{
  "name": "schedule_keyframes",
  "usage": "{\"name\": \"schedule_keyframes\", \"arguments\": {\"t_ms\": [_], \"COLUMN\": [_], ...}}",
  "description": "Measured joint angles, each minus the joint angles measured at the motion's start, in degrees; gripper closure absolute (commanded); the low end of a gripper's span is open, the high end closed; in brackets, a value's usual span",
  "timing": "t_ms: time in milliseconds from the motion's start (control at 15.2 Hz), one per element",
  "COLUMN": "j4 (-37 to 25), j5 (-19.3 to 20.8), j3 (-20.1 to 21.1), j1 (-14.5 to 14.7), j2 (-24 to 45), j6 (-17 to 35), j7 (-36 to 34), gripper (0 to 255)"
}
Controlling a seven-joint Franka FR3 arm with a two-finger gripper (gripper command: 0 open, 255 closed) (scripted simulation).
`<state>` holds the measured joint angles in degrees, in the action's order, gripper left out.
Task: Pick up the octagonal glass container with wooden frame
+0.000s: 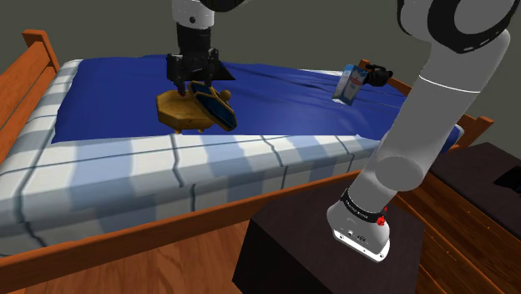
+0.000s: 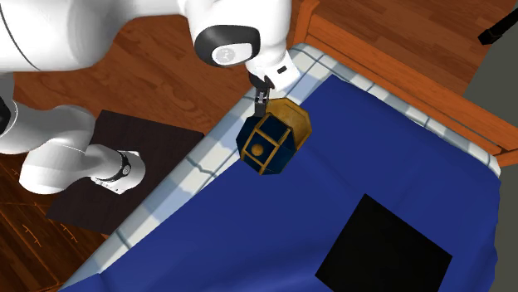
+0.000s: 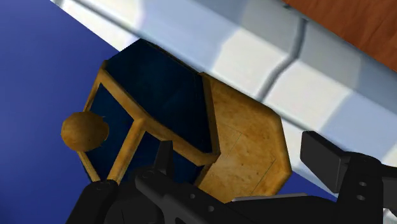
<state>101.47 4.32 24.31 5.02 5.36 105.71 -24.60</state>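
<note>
Wood-framed octagonal container (image 3: 159, 95) stands upright with its lid tilted, 1 knob (image 3: 84, 131) pointing away from the gripper (image 1: 194, 86) (grip: cannot tell).

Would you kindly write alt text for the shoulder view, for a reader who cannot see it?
A black gripper hangs directly over an octagonal container with dark blue panes and a wooden frame, standing upright with its lid tilted on a blue-covered bed. A small carton stands toward the view's right.
</note>
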Motion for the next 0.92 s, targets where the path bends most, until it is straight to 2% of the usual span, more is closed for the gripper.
{"name": "schedule_keyframes", "arguments": {"t_ms": [396,594,924], "j4": [-16.5,-17.5,-15.2], "j5": [7.4,8.5,9.0], "j3": [0.7,0.5,0.3], "j1": [5.6,6.8,6.8], "j2": [16.1,18.7,19.8], "j6": [-4.4,-3.4,-0.3], "j7": [-7.1,-8.3,-9.0], "gripper": [0,0,0]}}
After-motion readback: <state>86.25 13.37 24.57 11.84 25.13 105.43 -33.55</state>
